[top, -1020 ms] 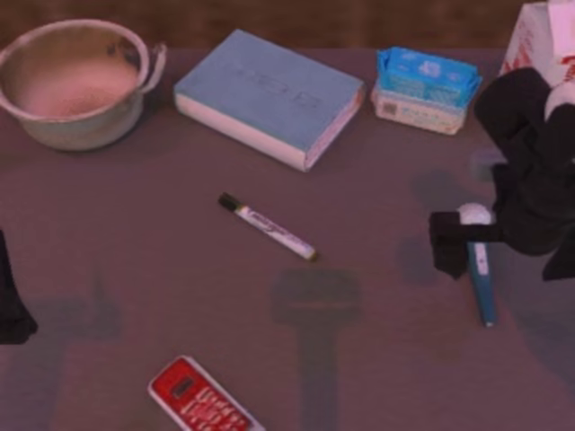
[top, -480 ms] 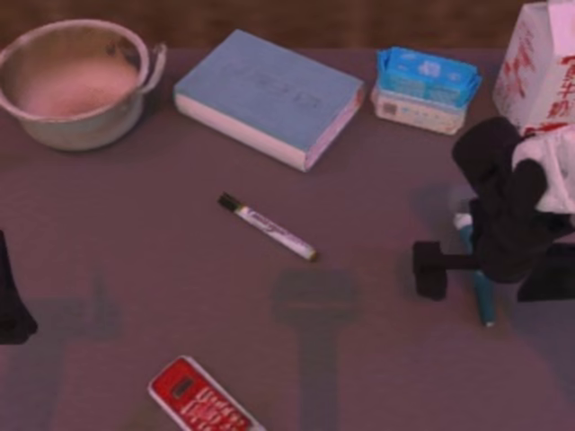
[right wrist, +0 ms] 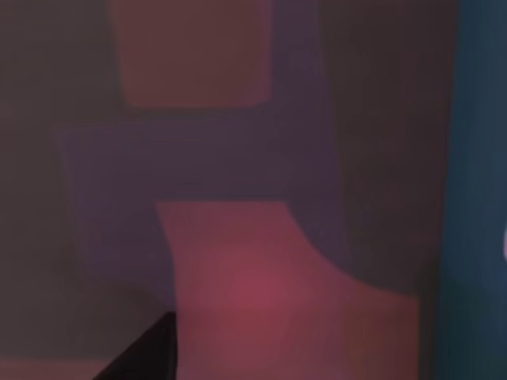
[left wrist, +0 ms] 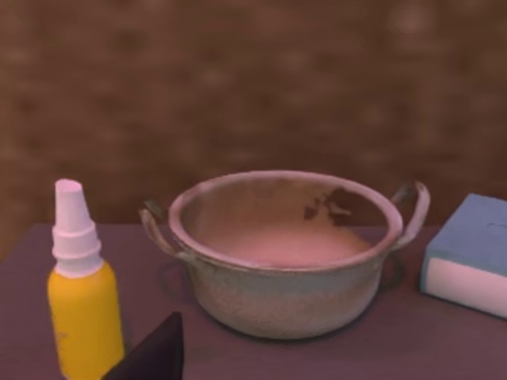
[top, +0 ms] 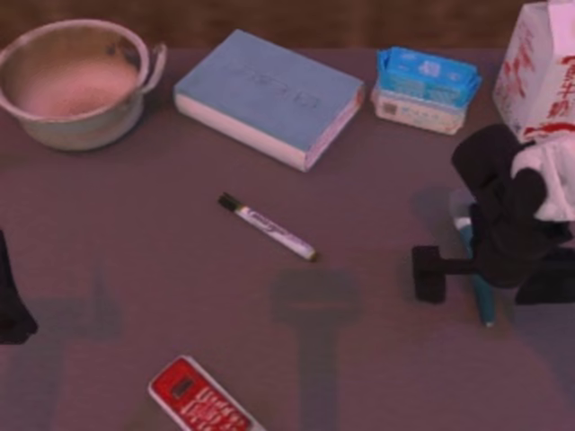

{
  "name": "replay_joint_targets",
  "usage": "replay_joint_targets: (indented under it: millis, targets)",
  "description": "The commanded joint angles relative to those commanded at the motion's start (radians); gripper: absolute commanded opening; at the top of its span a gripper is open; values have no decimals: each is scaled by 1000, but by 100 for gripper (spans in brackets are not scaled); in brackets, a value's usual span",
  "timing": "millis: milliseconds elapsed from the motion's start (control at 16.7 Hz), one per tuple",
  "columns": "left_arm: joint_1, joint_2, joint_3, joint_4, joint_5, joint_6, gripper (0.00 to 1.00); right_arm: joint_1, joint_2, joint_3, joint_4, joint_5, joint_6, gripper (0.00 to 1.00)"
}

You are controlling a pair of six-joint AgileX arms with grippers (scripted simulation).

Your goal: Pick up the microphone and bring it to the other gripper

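Black fingers of your right gripper (top: 490, 274) stand wide apart, one on either side of the microphone (top: 481, 292), and neither is seen to touch it. One finger (top: 429, 273) shows to the microphone's left; the other lies at the frame's right edge. The microphone lies flat on the table (top: 359, 215) at the right side, its teal handle running toward the near edge, its head mostly hidden under the arm. In the right wrist view the teal handle (right wrist: 479, 190) fills one edge, with a dark fingertip (right wrist: 146, 352) well apart from it over the tabletop.

Taking the microphone as your landmark: a red-and-white carton (top: 539, 72) stands behind it at the far right; a blue packet (top: 425, 88) lies behind it and to the left. Farther left lies a blue book (top: 268, 97), and beyond that a pot (top: 76, 81) at the far left. A marker (top: 267, 226) lies well to the microphone's left, mid-table. A red calculator (top: 202, 398) lies left of it at the near edge.

Your left gripper (top: 11, 296) sits parked at the left edge; you cannot tell its finger state. Its wrist view shows a yellow bottle (left wrist: 79, 301) beside the pot.
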Motion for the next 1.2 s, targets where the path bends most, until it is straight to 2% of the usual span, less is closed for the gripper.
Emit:
replay_joint_targets:
  millis: [780, 1200]
  targets:
    - [0, 0, 0, 0, 0, 0, 100, 0, 0, 0, 0, 0, 0, 2]
    - [0, 0, 0, 0, 0, 0, 100, 0, 0, 0, 0, 0, 0, 0]
